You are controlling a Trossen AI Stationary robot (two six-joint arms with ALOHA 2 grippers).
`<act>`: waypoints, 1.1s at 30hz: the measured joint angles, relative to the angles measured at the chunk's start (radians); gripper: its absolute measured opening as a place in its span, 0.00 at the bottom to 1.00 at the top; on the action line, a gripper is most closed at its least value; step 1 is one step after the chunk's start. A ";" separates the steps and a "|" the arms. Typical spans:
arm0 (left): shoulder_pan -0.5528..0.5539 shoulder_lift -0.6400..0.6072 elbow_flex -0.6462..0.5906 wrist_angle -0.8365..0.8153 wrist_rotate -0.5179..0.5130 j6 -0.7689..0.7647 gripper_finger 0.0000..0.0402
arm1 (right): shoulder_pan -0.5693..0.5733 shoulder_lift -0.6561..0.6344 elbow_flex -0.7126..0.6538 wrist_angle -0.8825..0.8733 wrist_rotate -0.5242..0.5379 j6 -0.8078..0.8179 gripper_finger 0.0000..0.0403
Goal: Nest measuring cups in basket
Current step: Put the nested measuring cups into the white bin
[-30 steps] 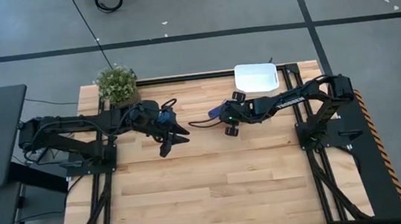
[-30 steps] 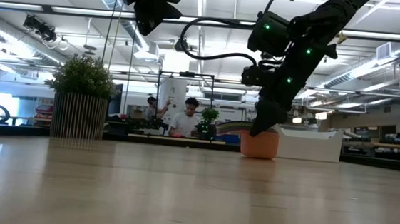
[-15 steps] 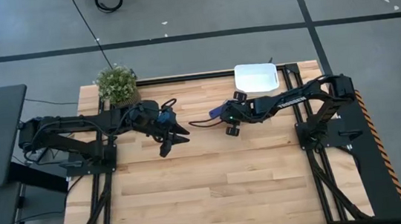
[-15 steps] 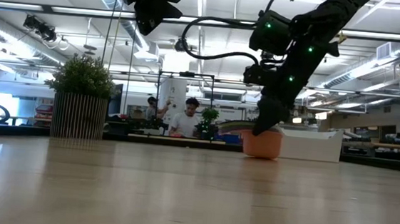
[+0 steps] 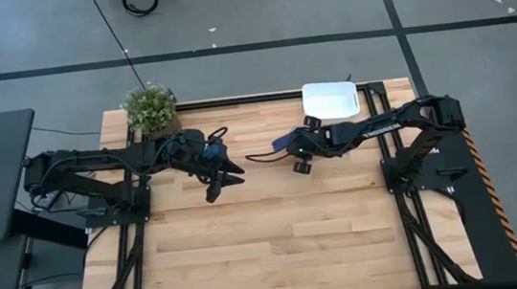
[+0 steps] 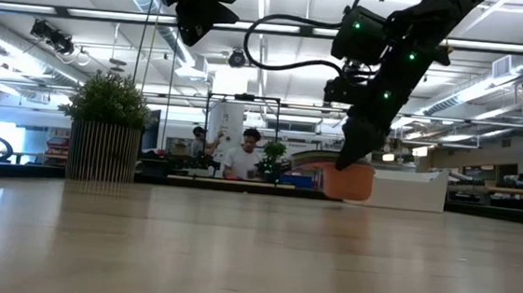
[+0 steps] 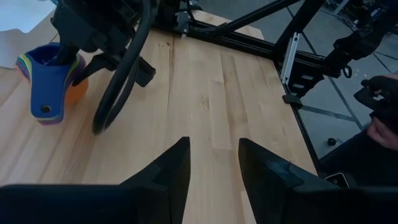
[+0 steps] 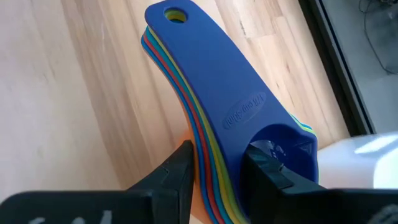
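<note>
The right gripper has its jaws pinching the stack of measuring cups where the flat handles meet the bowls, one finger at each side. The blue cup lies on top, and edges of red, yellow and green handles show under it. In the low view the orange bottom cup hangs just above the table, not touching it. The white basket is just beyond these jaws, near the table's far edge. The left gripper waits well apart, high over the table, its jaws spread and holding nothing. A potted plant stands beside the left arm.
</note>
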State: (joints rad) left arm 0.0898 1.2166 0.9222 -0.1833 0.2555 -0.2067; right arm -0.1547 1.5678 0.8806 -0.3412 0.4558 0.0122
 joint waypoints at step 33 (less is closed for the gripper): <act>0.000 0.000 0.000 0.006 0.000 0.000 0.35 | -0.068 -0.215 0.083 -0.342 0.120 0.092 0.28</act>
State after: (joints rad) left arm 0.0895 1.2163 0.9222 -0.1768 0.2558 -0.2067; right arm -0.2227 1.3525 0.9634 -0.6832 0.5762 0.1038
